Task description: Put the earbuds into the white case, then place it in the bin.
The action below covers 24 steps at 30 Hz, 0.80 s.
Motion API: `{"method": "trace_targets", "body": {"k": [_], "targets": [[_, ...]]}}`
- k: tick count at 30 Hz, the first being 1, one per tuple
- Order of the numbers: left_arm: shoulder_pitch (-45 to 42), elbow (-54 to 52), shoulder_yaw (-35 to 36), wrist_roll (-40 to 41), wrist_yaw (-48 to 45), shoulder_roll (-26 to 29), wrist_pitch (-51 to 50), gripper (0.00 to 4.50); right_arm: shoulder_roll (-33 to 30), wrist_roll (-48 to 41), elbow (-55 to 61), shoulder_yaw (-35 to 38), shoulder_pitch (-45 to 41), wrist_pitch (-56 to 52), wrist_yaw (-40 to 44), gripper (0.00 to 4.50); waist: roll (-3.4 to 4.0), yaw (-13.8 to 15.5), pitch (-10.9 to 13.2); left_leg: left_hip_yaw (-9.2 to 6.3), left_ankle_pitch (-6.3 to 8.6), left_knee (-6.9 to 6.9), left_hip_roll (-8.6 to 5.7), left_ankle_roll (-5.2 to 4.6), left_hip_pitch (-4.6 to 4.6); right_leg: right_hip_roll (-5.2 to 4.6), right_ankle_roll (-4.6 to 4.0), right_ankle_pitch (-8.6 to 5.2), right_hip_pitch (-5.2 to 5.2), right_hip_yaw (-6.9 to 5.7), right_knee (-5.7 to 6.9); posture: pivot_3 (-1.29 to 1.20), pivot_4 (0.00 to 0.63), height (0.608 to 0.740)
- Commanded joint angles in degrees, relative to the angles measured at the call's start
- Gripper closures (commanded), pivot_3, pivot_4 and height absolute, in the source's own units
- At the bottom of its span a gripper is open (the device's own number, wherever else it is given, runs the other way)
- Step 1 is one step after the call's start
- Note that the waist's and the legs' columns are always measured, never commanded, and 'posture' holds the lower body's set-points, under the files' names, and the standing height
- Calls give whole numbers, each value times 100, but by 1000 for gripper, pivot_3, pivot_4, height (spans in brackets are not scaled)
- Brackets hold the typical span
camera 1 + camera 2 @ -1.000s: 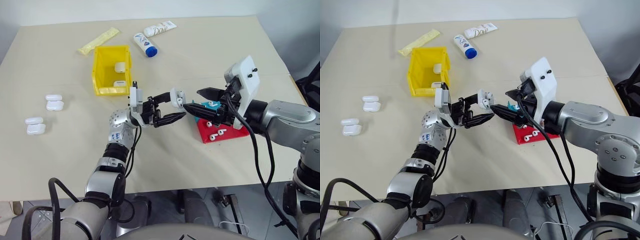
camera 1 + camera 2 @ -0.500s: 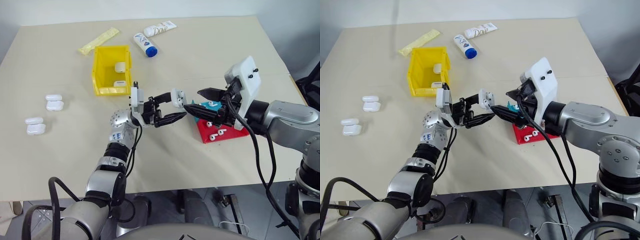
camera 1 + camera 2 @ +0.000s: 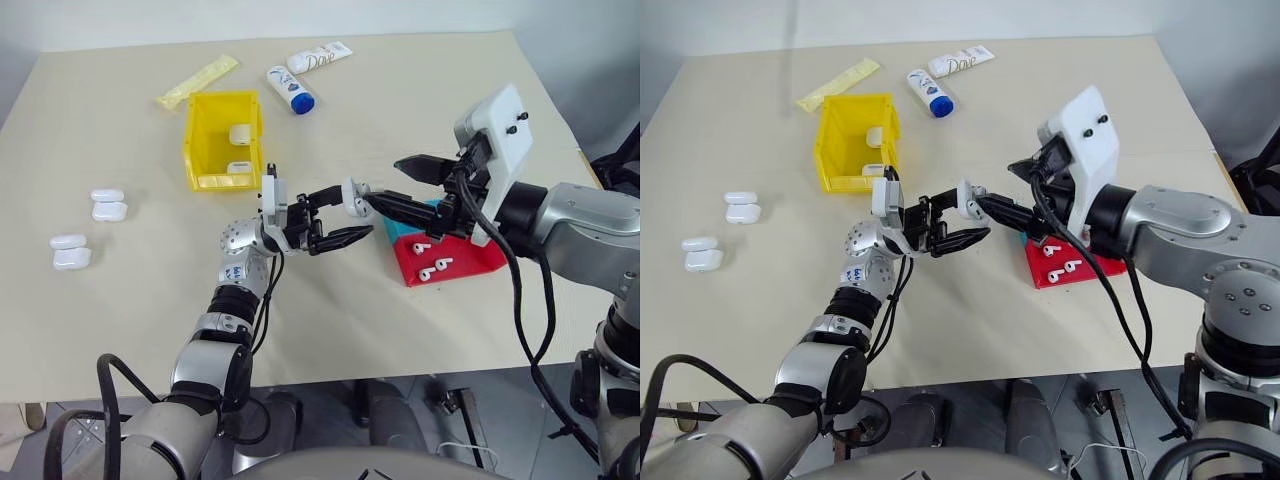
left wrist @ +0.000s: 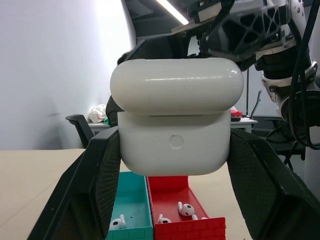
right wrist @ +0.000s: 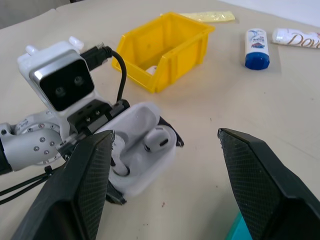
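currently i log: left gripper (image 3: 338, 215) clamps the white case (image 4: 175, 135), lid up, two earbuds inside; right gripper (image 5: 165, 165) spread, empty; bin (image 3: 224, 140) drop pending

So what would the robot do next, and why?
Probably press the earbuds fully down. The left gripper holds the white case open with both earbuds inside, and the right gripper hangs open just above it. Closing the lid likely follows.

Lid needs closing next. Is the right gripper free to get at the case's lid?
Probably yes: the right gripper is open and empty beside the case, which the left gripper holds up with nothing between.
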<state>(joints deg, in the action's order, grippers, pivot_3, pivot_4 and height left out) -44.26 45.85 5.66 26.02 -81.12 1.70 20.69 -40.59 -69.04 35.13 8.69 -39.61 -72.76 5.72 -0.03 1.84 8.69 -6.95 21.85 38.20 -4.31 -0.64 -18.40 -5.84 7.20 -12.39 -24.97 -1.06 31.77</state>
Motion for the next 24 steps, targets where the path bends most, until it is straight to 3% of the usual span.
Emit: {"method": "trace_targets", "body": {"k": [1, 24], "targets": [[-40, -57, -8, -1, -29, -43, 86, 1712, 42, -135, 18, 1, -187, 70, -103, 1047, 0, 0, 0, 0, 0, 0, 0, 0, 0, 0, 0, 0, 0, 0, 0, 0, 150, 740], [-65, -94, 25, 9, -12, -40, 98, 1712, 59, -135, -1, -167, -95, 83, -159, 1047, 0, -2, 0, 0, 0, 0, 0, 0, -1, 0, 0, 0, 0, 0, 0, 0, 150, 740]]}}
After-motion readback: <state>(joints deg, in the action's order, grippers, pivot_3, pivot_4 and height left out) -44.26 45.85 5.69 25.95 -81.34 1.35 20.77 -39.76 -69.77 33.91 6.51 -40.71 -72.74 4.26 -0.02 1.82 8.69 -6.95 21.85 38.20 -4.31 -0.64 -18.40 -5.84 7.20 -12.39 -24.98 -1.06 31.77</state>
